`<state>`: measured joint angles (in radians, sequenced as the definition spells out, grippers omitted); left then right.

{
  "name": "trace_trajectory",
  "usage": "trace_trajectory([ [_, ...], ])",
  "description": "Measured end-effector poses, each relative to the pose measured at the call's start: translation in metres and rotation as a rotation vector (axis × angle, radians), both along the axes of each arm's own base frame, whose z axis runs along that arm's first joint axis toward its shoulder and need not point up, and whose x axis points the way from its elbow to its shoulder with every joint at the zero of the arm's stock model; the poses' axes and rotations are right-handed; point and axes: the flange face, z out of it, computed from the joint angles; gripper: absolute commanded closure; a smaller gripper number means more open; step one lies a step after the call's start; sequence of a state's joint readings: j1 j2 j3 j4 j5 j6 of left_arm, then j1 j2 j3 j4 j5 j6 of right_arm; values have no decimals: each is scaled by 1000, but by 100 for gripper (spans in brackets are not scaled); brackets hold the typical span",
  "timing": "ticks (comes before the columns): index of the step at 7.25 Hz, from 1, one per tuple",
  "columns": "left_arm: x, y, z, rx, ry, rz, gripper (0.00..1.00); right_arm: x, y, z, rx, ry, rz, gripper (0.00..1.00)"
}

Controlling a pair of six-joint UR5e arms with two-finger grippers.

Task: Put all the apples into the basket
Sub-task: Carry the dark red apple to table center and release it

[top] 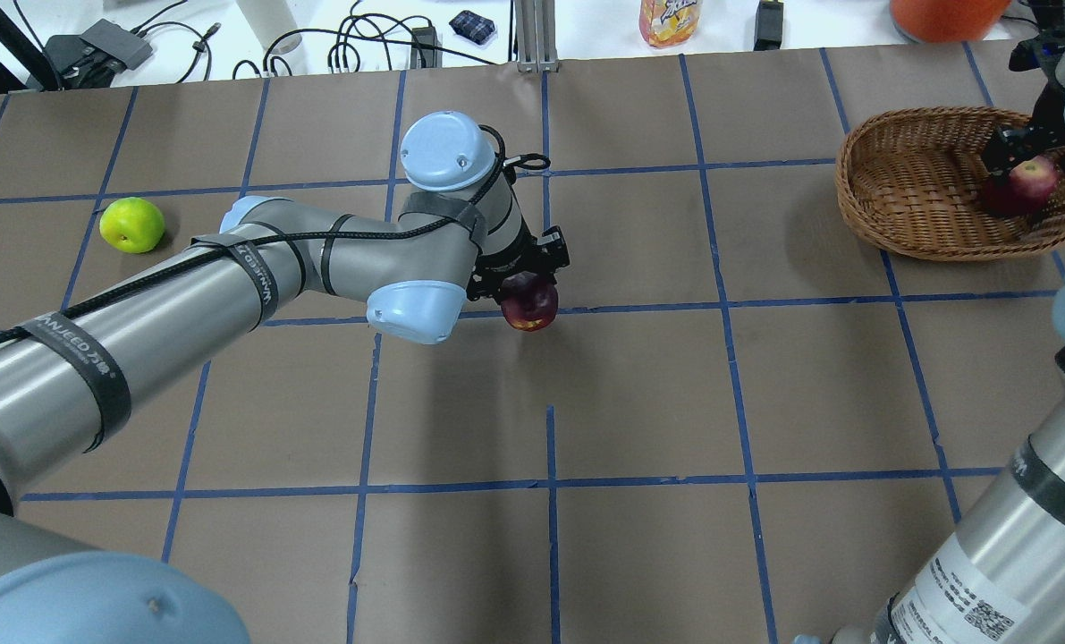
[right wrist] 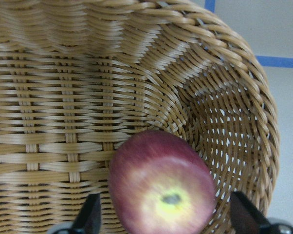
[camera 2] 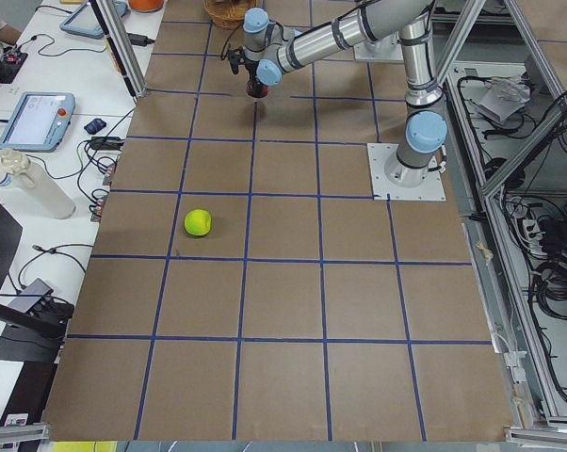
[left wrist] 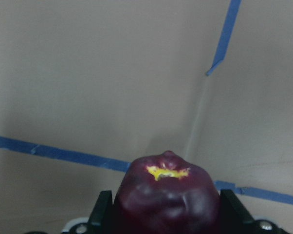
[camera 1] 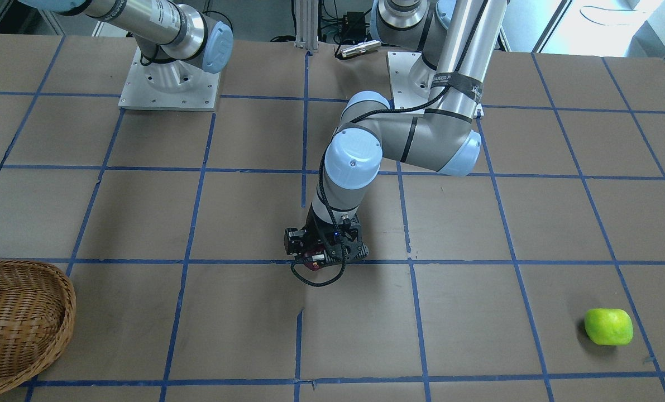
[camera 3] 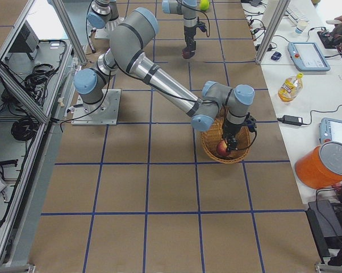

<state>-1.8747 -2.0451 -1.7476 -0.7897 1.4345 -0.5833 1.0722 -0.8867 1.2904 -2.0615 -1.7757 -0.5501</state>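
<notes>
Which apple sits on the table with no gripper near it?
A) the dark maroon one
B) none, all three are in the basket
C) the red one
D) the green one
D: the green apple lies alone on the table, while the dark maroon apple is in the left gripper and the red apple is in the basket.

**Taped Tabletop, Cluttered Bench**

The tabletop (top: 639,402) is covered in brown paper and ruled into large squares by blue tape (top: 550,483). Along its far edge runs a white bench (camera 3: 321,91) carrying tablets (camera 3: 309,56), a juice bottle (camera 3: 288,86), an orange bucket (camera 3: 310,170) and loose cables (top: 353,49). Aluminium posts (camera 2: 119,47) rise at that edge. Beyond the near edge, wires (camera 2: 552,273) lie in bundles on a lower level. The light is bright and even.
</notes>
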Motion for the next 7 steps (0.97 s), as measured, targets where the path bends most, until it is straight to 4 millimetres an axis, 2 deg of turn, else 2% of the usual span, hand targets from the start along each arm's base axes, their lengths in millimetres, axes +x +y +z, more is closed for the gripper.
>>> trace_trajectory([
  [2,-5,1,2,0,10,13,0,5,1,14,-1,-15,-8,0],
  [3,-4,0,9,-7,16,21,0,13,5,27,2,-31,-25,0],
  [4,1,-3,23,-19,22,26,0,31,9,47,1,-68,-56,0],
  [5,9,-9,45,-28,24,3,0,60,12,68,-1,-120,-95,0],
  [6,27,-14,71,-33,12,-73,0,104,15,91,-4,-172,-134,0],
  [7,57,-19,96,-39,-3,-154,0,159,17,111,-10,-216,-153,0],
])
